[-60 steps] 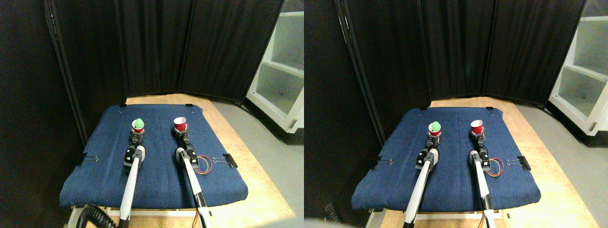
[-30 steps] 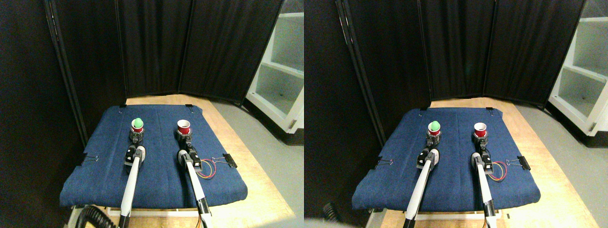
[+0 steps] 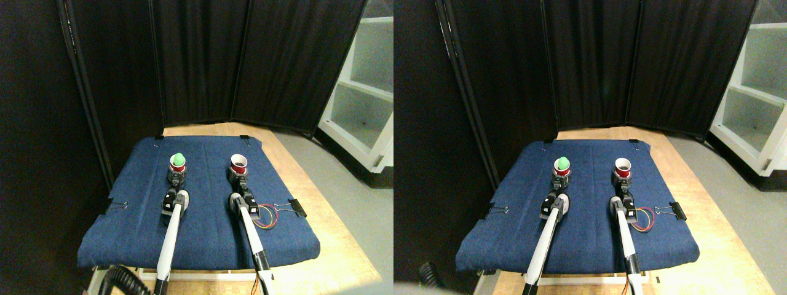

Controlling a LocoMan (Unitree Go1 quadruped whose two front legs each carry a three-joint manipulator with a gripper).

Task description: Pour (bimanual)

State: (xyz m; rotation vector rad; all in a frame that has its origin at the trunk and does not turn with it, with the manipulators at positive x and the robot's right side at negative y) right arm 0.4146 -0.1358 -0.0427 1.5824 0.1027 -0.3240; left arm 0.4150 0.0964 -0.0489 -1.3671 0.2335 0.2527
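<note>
Left tool (image 3: 177,179) at red cup w/ green ball (image 3: 178,162), right tool (image 3: 240,178) at empty red cup (image 3: 238,164), both upright on blue-clothed desk (image 3: 129,227); we can't tell grip; pour done

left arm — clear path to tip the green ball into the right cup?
Probably yes. Left pincer sits at the cup with the green ball; only bare blue cloth lies between it and the right cup.

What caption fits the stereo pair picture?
Two robot arms reach two small red cups on a blue cloth: left cup holds a green ball, right cup looks empty.
</note>
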